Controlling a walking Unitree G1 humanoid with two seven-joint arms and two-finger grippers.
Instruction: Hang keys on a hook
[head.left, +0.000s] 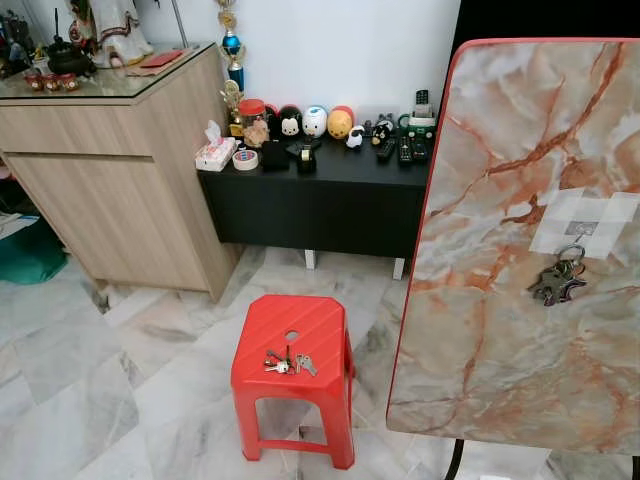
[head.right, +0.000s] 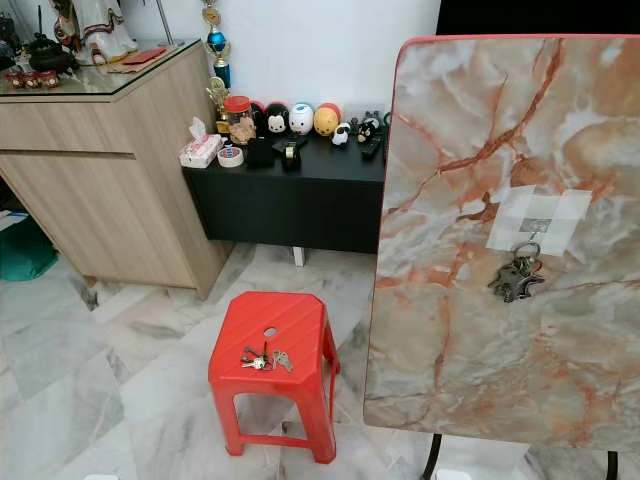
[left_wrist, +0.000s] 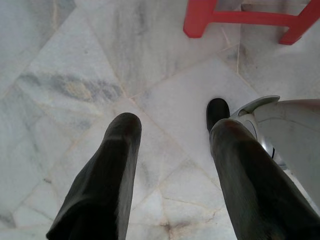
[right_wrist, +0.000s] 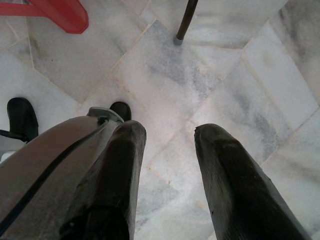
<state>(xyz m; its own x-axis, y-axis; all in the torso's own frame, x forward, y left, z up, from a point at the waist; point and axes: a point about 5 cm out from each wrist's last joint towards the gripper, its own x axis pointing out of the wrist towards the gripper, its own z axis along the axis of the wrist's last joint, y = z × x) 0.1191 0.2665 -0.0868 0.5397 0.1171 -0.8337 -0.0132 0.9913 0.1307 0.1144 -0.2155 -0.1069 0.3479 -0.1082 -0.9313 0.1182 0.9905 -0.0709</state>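
Keys (head.left: 288, 361) lie on the red stool (head.left: 330, 330); another bunch (head.left: 557, 281) hangs on the marble board (head.left: 520, 150). My left gripper (left_wrist: 172, 127) and right gripper (right_wrist: 167, 135) hang spread, empty.

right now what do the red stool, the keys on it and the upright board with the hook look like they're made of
Red stool: looks like moulded plastic, one even glossy colour with ribbed seat.
Keys: metal, small silvery and brassy glints.
Upright board: marble-patterned surface with a red edge, probably a printed laminate tabletop, not real stone; cannot be sure.
Hook: too small to tell.
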